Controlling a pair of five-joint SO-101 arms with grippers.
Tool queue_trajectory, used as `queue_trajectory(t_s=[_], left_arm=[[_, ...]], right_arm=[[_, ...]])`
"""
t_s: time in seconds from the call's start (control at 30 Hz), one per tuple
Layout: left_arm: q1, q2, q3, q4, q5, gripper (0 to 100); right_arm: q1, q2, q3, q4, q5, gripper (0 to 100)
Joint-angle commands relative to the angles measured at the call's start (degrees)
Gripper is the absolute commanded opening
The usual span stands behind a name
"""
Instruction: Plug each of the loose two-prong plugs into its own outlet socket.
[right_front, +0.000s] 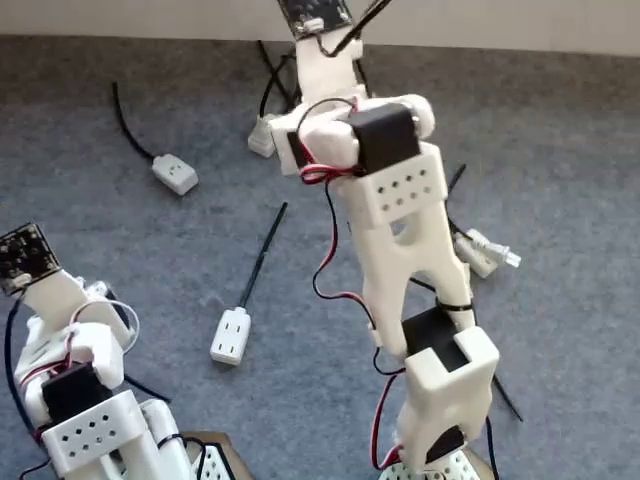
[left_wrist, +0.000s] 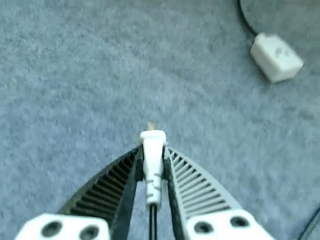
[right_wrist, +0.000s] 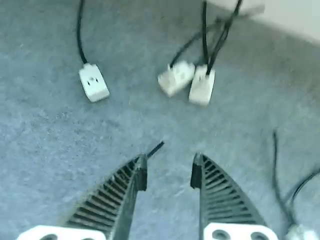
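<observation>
Overhead first: grey carpet serves as the work surface. The right arm extends long across the middle, away from its base. The left arm is folded low at the near left corner. The far socket lies out on the left with its black cord running away from it. The near socket lies between the two arms, its cord straight out behind it. A loose plug, prongs showing, lies on the other side of the right arm from both sockets. Another white piece sits by the right arm's far end; plug or socket, cannot tell.

Left wrist view: the left gripper is clamped on the held plug. Its fingers press both flanks. The prongs point forward past the tips, and the black cord runs back between the fingers. The plug is over the carpet. A socket block lies well ahead and off to one side, apart from the plug.

Right wrist view: the right gripper is parted a moderate way, with nothing between its fingers, over carpet. A cord end lies just past one fingertip. Farther out, a second socket block faces up with its slots visible. A white pair lies side by side, each piece on a black cord.
</observation>
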Motion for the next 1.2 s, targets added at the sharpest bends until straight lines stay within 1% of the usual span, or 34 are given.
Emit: queue_trajectory(t_s=[0.0, 0.07, 0.1, 0.27, 0.33, 0.37, 0.43, 0.53, 0.6, 0.7, 0.83, 0.9, 1.03, 1.1, 1.17], left_arm=[[-0.3, -1.0, 2.1, 0.4, -3.3, 1], [-0.7, -1.1, 2.2, 0.6, -3.5, 1], [-0.7, -1.1, 2.4, 0.7, -3.5, 1], [-0.4, -1.1, 4.1, 0.1, -3.6, 1], [-0.4, -1.1, 5.8, -2.4, -3.6, 1], [-0.4, -1.1, 6.7, -3.7, -3.6, 1], [-0.4, -1.1, 7.9, -5.4, -3.6, 1], [-0.4, -1.1, 8.2, -6.0, -3.6, 1], [-0.4, -1.1, 8.3, -6.0, -3.6, 1], [-0.4, -1.1, 9.5, -7.5, -3.5, 1], [-1.5, -1.1, 10.4, -8.5, -3.6, 1], [-4.7, -1.1, 10.3, -8.5, -3.6, 1], [-14.6, -1.1, 10.2, -8.6, -3.6, 1], [-20.0, -1.1, 10.3, -8.6, -3.6, 1], [-24.0, -1.1, 10.3, -8.4, -3.5, 1]], right_arm=[[-0.8, -3.5, 3.3, 2.1, -14.3, 15.6], [-2.7, -3.2, 4.1, 2.2, -22.4, 15.6], [-3.8, -3.0, 5.5, 2.2, -24.9, 15.6], [-12.5, -2.7, 19.2, 2.2, -32.3, 15.6], [-16.2, -2.5, 24.4, 2.0, -35.1, 16.1], [-17.9, -2.5, 26.3, 1.9, -36.6, 17.7], [-20.5, -2.8, 29.5, 1.9, -38.6, 24.8], [-21.1, -2.6, 30.5, 1.9, -42.2, 37.8], [-20.7, -2.5, 30.6, 1.9, -47.0, 41.3], [-19.6, -2.4, 30.6, 1.3, -52.7, 40.5], [-19.5, -2.4, 30.7, -0.7, -53.1, 34.7], [-19.6, -2.5, 30.8, -0.5, -53.1, 30.3], [-19.9, -2.4, 30.8, 0.9, -53.1, 23.6], [-21.1, -2.4, 30.9, 1.6, -53.1, 23.1], [-22.4, -2.4, 31.1, 1.9, -53.1, 23.1]])
